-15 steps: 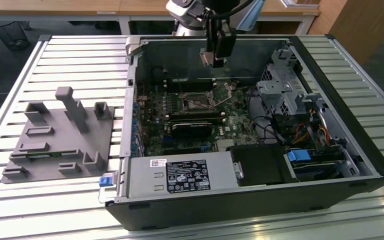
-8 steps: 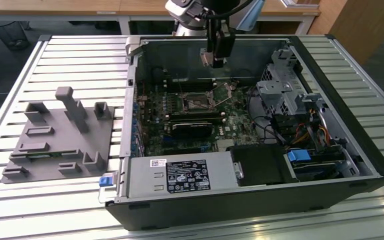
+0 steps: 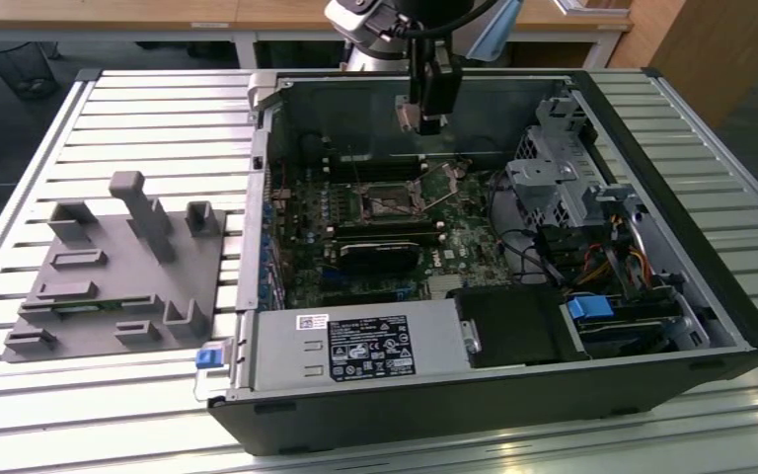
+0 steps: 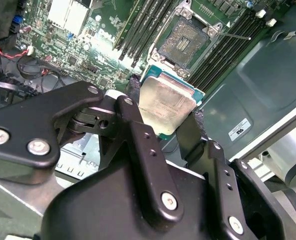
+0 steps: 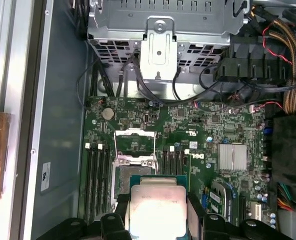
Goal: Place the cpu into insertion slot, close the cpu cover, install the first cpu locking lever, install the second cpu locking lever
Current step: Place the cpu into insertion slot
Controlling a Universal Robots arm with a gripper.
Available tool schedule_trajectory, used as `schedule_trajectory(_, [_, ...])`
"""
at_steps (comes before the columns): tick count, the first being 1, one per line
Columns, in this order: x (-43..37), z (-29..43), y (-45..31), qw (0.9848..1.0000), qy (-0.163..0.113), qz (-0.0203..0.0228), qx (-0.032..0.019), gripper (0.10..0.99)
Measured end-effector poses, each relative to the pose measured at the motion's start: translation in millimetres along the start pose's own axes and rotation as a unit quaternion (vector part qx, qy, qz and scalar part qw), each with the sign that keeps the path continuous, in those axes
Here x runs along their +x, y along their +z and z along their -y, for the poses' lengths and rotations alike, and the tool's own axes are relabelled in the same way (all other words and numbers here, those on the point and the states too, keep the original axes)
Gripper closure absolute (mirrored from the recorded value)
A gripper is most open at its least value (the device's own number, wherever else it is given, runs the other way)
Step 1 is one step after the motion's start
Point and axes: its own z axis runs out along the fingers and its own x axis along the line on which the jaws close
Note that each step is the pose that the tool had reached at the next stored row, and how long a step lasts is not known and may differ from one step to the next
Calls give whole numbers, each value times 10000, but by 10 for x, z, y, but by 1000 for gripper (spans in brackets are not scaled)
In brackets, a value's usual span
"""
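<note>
My gripper hangs over the back of the open computer case, shut on the cpu. Both wrist views show the cpu as a flat square chip with a silvery-beige top, pinched at two opposite edges by the black fingers. It is held in the air, clear of the board. Beyond it on the green motherboard lies the insertion slot, dark, square and uncovered. In the first wrist view the cpu hides part of the slot. The cpu cover is swung up and back from the slot. A thin locking lever sticks out beside the slot.
Long black memory slots flank the socket. A metal drive cage and cable bundles fill the case at the exterior view's right. A power supply sits at the front. A grey fixture plate lies on the slatted table beside the case.
</note>
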Motion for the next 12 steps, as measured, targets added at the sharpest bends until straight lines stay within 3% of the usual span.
schedule_trajectory(12, [0,1,10,9998,207,19,-4,545])
